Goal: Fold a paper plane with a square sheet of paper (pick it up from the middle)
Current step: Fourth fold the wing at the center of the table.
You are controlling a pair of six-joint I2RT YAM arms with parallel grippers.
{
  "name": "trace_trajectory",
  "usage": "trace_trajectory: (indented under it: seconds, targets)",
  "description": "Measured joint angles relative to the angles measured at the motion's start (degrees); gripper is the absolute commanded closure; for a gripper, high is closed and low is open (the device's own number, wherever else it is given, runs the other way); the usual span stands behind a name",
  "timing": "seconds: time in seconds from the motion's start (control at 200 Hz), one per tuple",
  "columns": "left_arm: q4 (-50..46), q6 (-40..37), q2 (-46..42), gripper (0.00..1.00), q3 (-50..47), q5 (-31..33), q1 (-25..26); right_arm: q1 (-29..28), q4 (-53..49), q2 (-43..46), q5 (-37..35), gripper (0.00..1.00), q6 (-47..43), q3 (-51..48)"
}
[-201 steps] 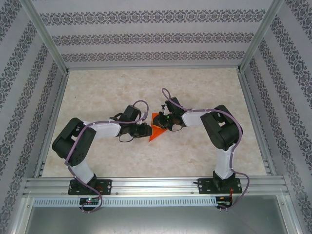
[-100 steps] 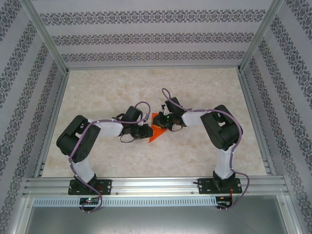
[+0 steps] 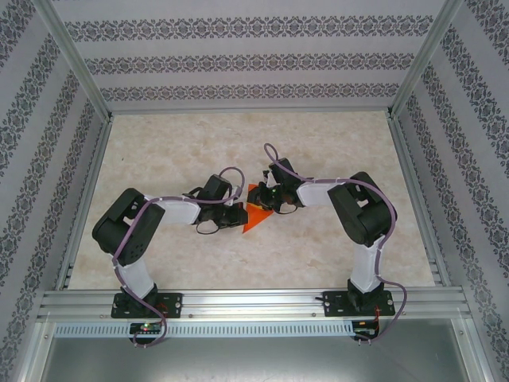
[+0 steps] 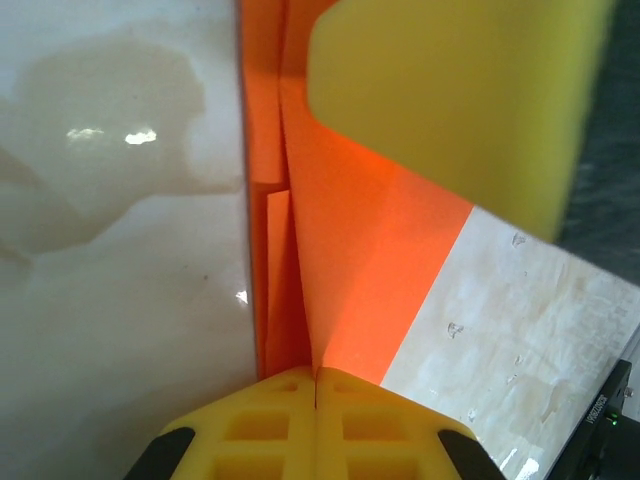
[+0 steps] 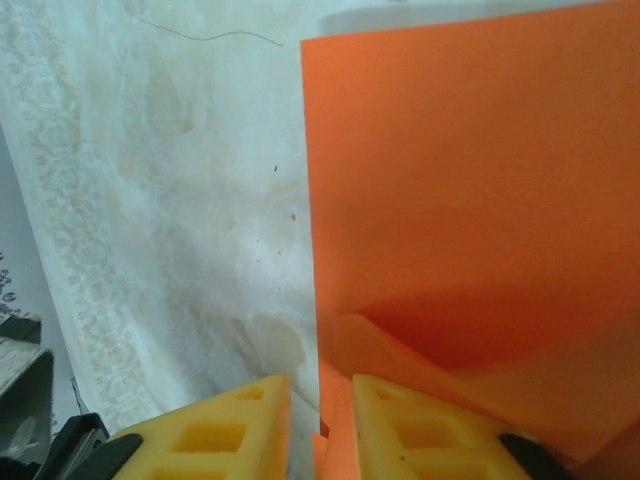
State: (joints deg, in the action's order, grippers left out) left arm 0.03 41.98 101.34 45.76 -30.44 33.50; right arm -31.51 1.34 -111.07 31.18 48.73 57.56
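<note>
The square sheet of paper (image 3: 253, 215) is bright orange and lies folded and creased on the table between the two arms. My left gripper (image 4: 316, 378) is shut on a raised fold of the paper (image 4: 340, 290), the yellow pads pressed together with the crease between them. In the top view the left gripper (image 3: 238, 214) meets the sheet from the left. My right gripper (image 5: 320, 415) stands open by a narrow gap, and the paper (image 5: 470, 190) has its left edge running into that gap. One right finger (image 4: 450, 90) hangs over the sheet.
The marbled tabletop (image 3: 334, 135) spreads around the paper. Patterned walls and metal frame posts (image 3: 71, 60) close in the back and sides. A metal rail (image 3: 254, 302) carries both arm bases at the near edge.
The left arm edged to the right and its jaws closed on the paper's fold. The right jaws parted slightly. The paper has stayed in place.
</note>
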Motion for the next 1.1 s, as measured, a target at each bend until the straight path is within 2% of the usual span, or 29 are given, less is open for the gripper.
trace_trajectory:
  seconds: [0.415, 0.664, 1.099]
  targets:
    - [4.76, 4.22, -1.97, 1.0, -4.13, 1.6, -0.11, 1.27, 0.87, 4.5, 0.24, 0.73, 0.63, -0.9]
    - [4.76, 4.46, -1.97, 1.0, -4.13, 1.6, -0.11, 1.11, 0.81, 2.23, 0.52, 0.76, 0.63, -0.81]
    - [4.61, 4.42, -1.86, 1.0, -3.93, 1.57, -0.11, 0.74, 0.57, -1.14, 0.98, 0.75, 0.59, 0.68]
